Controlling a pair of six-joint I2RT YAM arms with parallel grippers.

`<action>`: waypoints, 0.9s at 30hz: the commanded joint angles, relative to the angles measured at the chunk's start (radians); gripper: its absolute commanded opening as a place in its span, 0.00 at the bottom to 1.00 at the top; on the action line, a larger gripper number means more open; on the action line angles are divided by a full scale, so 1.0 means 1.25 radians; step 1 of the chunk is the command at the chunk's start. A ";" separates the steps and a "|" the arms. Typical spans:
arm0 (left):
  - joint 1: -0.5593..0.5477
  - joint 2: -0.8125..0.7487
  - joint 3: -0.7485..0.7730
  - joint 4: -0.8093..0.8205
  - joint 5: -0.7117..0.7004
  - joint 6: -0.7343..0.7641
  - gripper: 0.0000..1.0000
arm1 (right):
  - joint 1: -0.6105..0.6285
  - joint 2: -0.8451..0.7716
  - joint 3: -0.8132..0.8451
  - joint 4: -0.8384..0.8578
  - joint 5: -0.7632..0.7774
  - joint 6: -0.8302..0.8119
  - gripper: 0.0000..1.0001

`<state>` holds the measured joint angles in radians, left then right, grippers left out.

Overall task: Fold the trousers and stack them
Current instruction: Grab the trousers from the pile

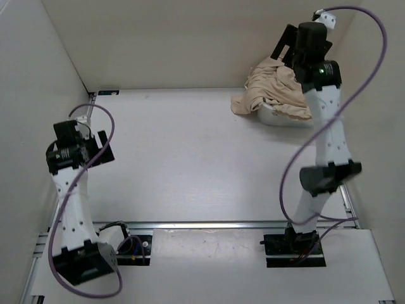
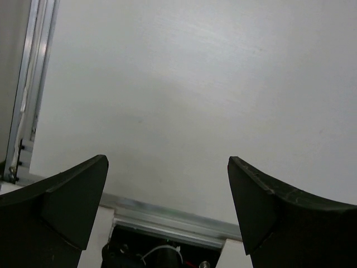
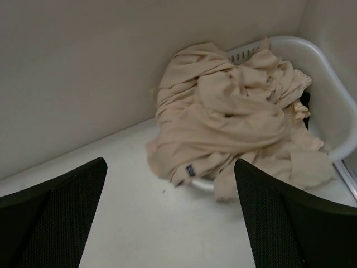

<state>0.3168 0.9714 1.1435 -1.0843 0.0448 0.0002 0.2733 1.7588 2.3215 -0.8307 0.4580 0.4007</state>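
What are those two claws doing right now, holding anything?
Left gripper: open, holding nothing.
Right gripper: open, holding nothing, facing the trousers.

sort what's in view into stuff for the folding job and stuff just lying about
For the job: the trousers, a crumpled heap spilling over the white laundry basket; right gripper, open, facing them; left gripper, open, holding nothing.
Just lying about: white laundry basket; purple cables.

Robotics lab test cell: bare white table (image 1: 190,158) boxed by plain panel walls (image 1: 190,38); aluminium rail (image 1: 209,224); exposed purple cables (image 1: 282,189); two bolted robot arms (image 1: 329,139).
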 commanded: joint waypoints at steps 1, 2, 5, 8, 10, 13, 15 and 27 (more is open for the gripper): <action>-0.002 0.079 0.097 0.075 0.061 0.000 1.00 | -0.110 0.227 0.085 0.000 -0.117 -0.069 0.99; -0.002 0.121 0.112 0.075 0.081 0.000 1.00 | -0.125 0.248 0.071 0.041 -0.127 -0.059 0.99; -0.002 0.196 0.139 0.093 0.097 0.000 1.00 | -0.165 0.335 0.036 0.217 -0.136 0.004 0.99; -0.002 0.263 0.139 0.108 0.097 0.000 1.00 | -0.209 0.451 0.095 0.306 -0.159 0.069 0.99; -0.002 0.289 0.139 0.115 0.089 0.000 1.00 | -0.217 0.518 0.123 0.343 -0.175 0.082 0.99; -0.002 0.321 0.139 0.115 0.110 0.000 1.00 | -0.217 0.538 0.096 0.403 -0.161 0.091 0.94; -0.002 0.330 0.139 0.115 0.118 0.000 1.00 | -0.217 0.538 0.068 0.426 -0.137 0.098 0.70; -0.002 0.239 0.057 0.115 0.148 0.000 1.00 | -0.151 0.292 -0.078 0.399 0.018 -0.061 0.00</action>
<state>0.3168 1.3396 1.2266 -0.9501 0.1871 -0.0002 0.0360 2.3341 2.2456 -0.3935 0.3996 0.4320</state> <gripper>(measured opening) 0.998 0.046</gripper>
